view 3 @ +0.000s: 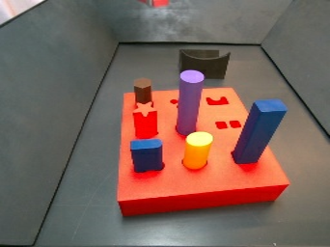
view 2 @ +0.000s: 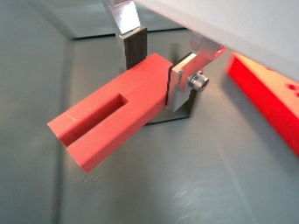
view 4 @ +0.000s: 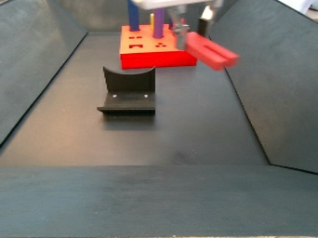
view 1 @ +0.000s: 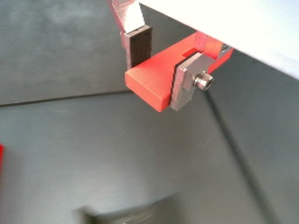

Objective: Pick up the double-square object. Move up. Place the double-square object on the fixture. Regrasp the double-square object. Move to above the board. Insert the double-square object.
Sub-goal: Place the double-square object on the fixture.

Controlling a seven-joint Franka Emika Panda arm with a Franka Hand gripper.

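My gripper is shut on the red double-square object, a long red block with a slot in one end. In a wrist view the object sticks out from between the fingers. In a side view the gripper holds the object in the air, to the right of the board and higher than the fixture. In a side view only a red trace of the gripper shows at the top edge.
The red board carries a purple cylinder, a blue block, a yellow cylinder, and other pieces. The fixture stands behind it. Sloping dark walls enclose the floor. The board's edge lies beside the gripper.
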